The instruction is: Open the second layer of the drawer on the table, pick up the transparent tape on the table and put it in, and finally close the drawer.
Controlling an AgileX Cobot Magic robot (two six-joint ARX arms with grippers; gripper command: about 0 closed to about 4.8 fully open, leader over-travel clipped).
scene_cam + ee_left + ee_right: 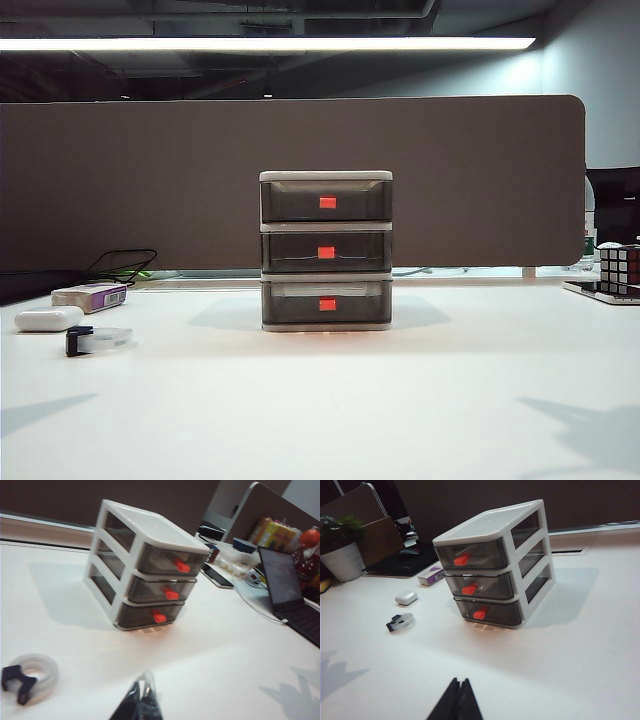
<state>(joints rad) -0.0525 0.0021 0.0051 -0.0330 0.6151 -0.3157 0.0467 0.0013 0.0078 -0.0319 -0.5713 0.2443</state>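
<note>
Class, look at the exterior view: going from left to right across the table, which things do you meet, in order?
White oval case → transparent tape → drawer → Rubik's cube. The purple-and-white box overlaps the case and tape sideways, so I leave it out.

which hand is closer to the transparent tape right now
Left. The left hand hangs shut beside the transparent tape; the right hand, also shut, sits well off, with the tape far across the table.
</note>
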